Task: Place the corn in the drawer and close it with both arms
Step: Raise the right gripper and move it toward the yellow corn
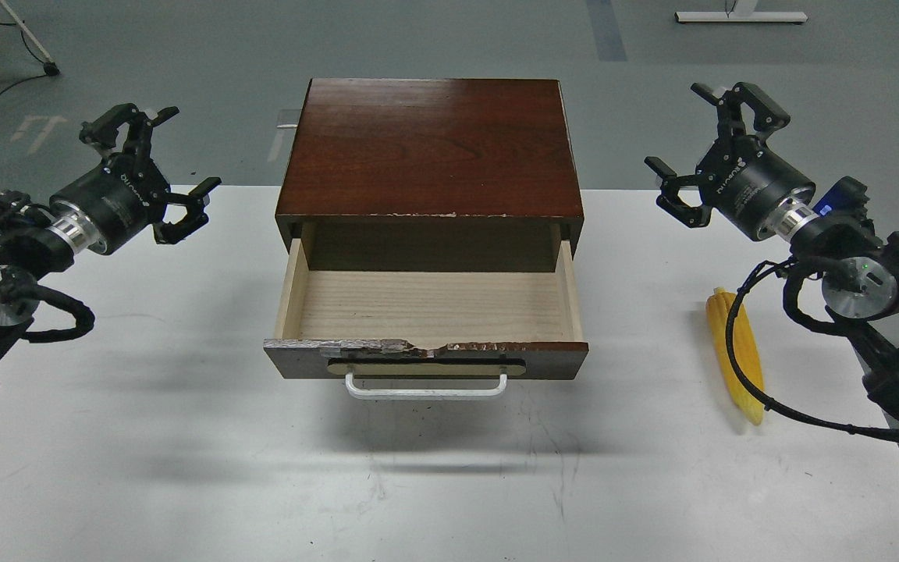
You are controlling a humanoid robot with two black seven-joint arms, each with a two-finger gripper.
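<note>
Corn (pixel 737 355) beneath raised right gripper (pixel 705 148)

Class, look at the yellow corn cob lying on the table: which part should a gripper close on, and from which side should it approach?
Probably the thick middle of the corn, from above, fingers straddling its width. It lies flat, ends tapering. The right gripper, open, is nearest.

Left gripper (pixel 157 168) raised, fingers spread; right gripper (pixel 711 148) raised, fingers spread.
</note>
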